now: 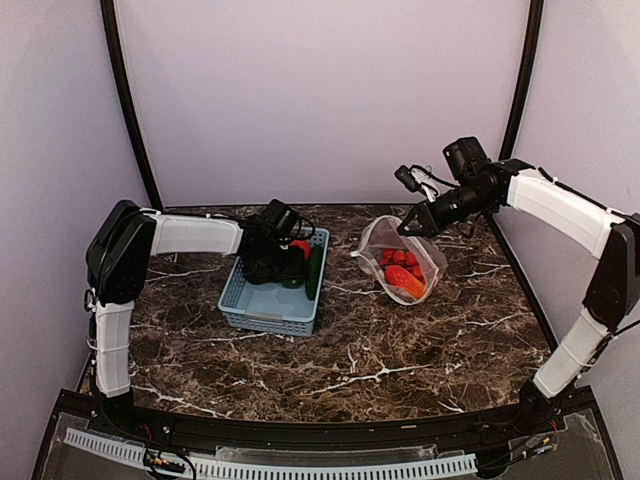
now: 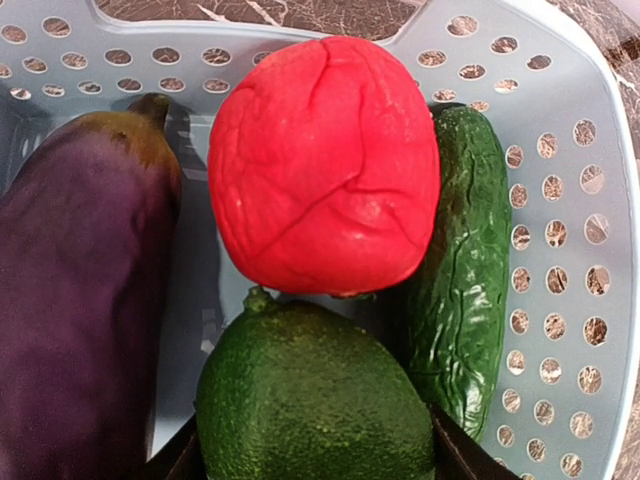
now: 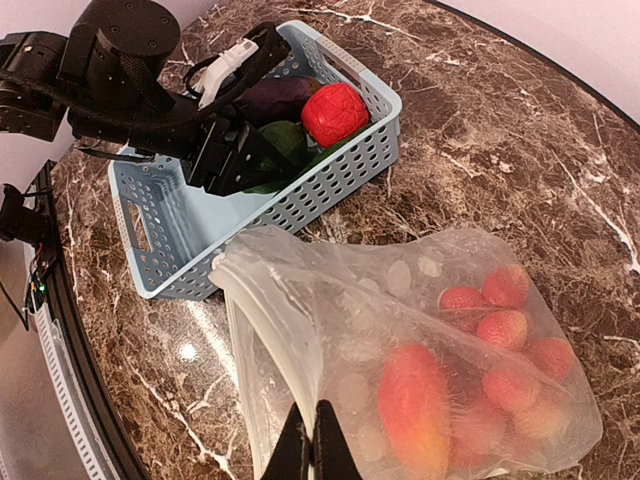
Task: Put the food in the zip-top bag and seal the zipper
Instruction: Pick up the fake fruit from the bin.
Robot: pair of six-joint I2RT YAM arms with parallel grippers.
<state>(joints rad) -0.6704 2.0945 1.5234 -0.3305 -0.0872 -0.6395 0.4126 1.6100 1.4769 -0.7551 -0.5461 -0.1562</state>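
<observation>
Left gripper [image 2: 315,458] is down inside the light-blue basket [image 2: 570,200], jaws wide astride the green avocado [image 2: 310,400], fingertips at both its flanks; can't tell if it's actually clamped. Tight in there: the eggplant [image 2: 80,300] crowds one side, the cucumber [image 2: 465,270] lies along the perforated wall on the other, and a wrinkled red piece [image 2: 322,165] sits just beyond the avocado, up near the basket's end wall. Right gripper [image 3: 312,450] is pinched shut on the mouth edge of the zip-top bag [image 3: 330,330], holding that edge up with the mouth gaping toward the basket; the bag's bottom rests on the table [image 1: 400,350]. The basket is left of centre and the bag right of centre, both toward the far edge and well apart, with open marble between them and across the near half. The bag is clear and crinkled, the whitish zipper [image 3: 265,300] curving round the mouth. Inside it are red cherry tomatoes [image 3: 500,320] and an orange-red piece [image 3: 415,405].
</observation>
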